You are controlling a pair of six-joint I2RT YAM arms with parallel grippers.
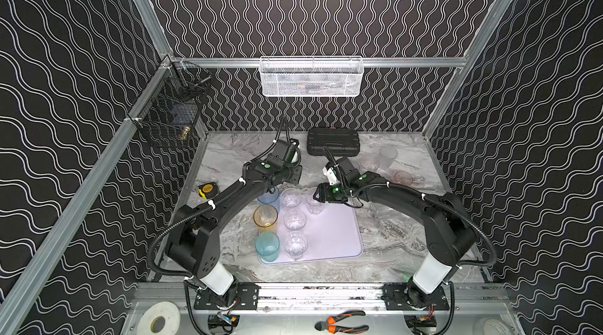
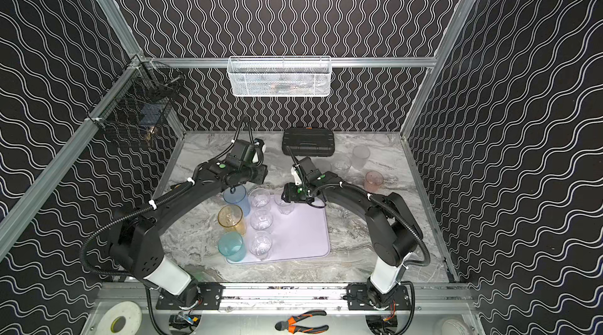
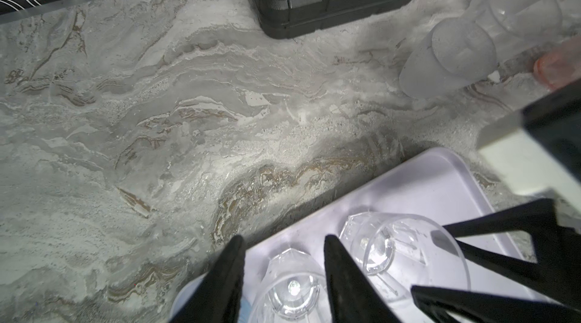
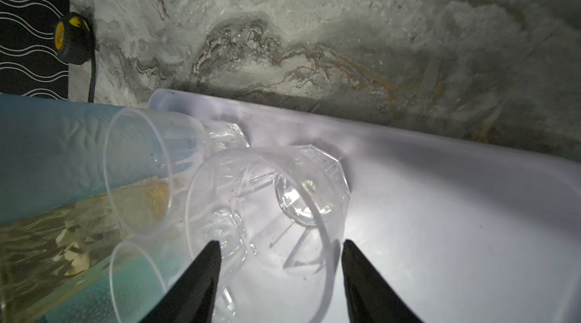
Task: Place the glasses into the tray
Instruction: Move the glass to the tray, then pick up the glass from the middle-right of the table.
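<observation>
Marbled grey surface (image 1: 391,245) carries the tray (image 1: 332,235), teal glass (image 1: 267,245) nearest, six more upright behind. Left end effector (image 3: 283,238) hangs over the blue glass (image 1: 269,200), jaws part-open, pinching nothing. At the tray's far edge the right end effector (image 4: 280,242) straddles a clear glass (image 4: 301,198); whether it grips, I cannot tell. Beyond, rightward, pink glass (image 1: 403,177) and frosted glass (image 1: 388,155) stand upright, nearer the right arm.

I get top views evenly lit from overhead, sharp throughout. Right wrist view: light from camera side softly lights flat pale lilac tray (image 4: 440,211), sparkles on small clear faceted glass (image 4: 295,198); grey marbled surface (image 4: 471,38) falls dim. Right hand (image 4: 279,242) tips blurred.
</observation>
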